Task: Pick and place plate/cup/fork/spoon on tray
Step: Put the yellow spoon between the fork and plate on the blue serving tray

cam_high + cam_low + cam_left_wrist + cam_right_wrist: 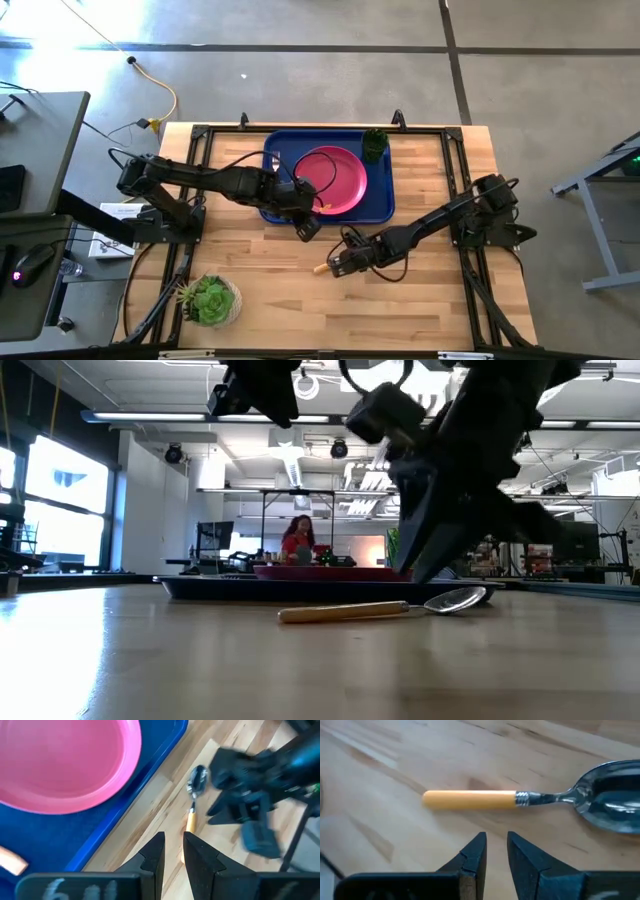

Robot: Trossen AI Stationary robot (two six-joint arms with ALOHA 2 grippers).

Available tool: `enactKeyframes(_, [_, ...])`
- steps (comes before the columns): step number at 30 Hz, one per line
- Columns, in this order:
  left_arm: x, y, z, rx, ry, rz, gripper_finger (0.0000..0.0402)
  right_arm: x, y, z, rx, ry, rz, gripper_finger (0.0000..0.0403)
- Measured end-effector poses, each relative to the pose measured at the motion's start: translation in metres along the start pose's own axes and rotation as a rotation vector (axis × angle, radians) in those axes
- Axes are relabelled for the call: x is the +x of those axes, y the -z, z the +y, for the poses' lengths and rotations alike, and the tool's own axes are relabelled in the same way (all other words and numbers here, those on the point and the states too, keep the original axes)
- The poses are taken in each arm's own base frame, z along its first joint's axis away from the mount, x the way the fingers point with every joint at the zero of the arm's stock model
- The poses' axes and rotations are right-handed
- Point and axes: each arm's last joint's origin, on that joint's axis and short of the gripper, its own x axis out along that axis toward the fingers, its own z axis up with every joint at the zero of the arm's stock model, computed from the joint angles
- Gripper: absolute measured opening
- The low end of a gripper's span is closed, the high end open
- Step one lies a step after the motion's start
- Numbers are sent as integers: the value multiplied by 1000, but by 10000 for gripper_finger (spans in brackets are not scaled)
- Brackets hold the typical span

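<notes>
The spoon [530, 800] is lying flat on the wooden table [420, 300], in front of the tray [380, 205] and well clear of its rim, with its orange-tan handle and silver bowl both resting on the wood. The right gripper [345, 262] is being held low just beside the spoon; in the right wrist view its two dark fingers [470, 857] are seen drawn almost together with only a narrow gap between them, and nothing is being held in that gap. In the low view the spoon [385, 607] is seen lying free on the tabletop, with the dark arm hanging close behind its bowl end.

The plate [335, 180] is resting inside the tray, and the cup [374, 145] is standing at the tray's far right corner. An orange-tan handle end [11, 861] is showing on the tray floor near the plate, part of the fork, whose silver tines are visible at the tray's far left.

The left gripper [305, 222] is being held over the front edge of the tray; its fingers [152, 860] are likewise nearly closed, a thin slit between them, and nothing is being gripped. A potted succulent [207, 300] is sitting near the table's front left.
</notes>
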Motion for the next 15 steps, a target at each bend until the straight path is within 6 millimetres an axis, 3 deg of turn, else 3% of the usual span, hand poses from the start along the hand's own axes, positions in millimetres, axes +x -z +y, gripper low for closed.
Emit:
enactKeyframes(7, [0, 2, 1, 77, 9, 29, 61, -39, 6, 7, -32, -62, -92, 66])
enactKeyframes(15, [6, 1, 3, 36, 2, 57, 61, -104, -5, 4, -62, -123, -290, 66])
